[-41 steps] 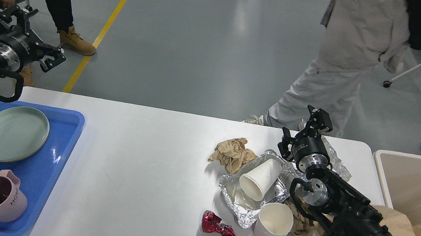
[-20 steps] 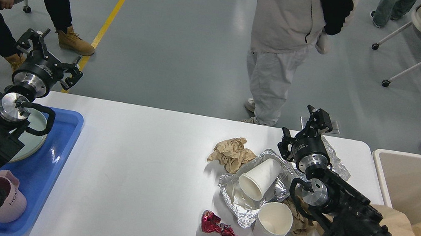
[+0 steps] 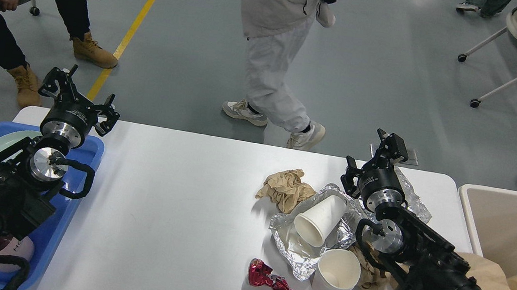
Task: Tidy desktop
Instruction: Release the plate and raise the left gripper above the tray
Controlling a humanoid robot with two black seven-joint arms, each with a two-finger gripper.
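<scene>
A single camera sits at the robot's head, high over the near edge of the desktop (image 3: 180, 195), looking forward and down. The tabletop fills the near half of the view, close enough that both arms enter from the near corners. Beyond the far edge the view takes in the grey floor (image 3: 374, 80). The blue tray (image 3: 85, 151) is cut off at left, the beige bin (image 3: 510, 226) at right.
</scene>
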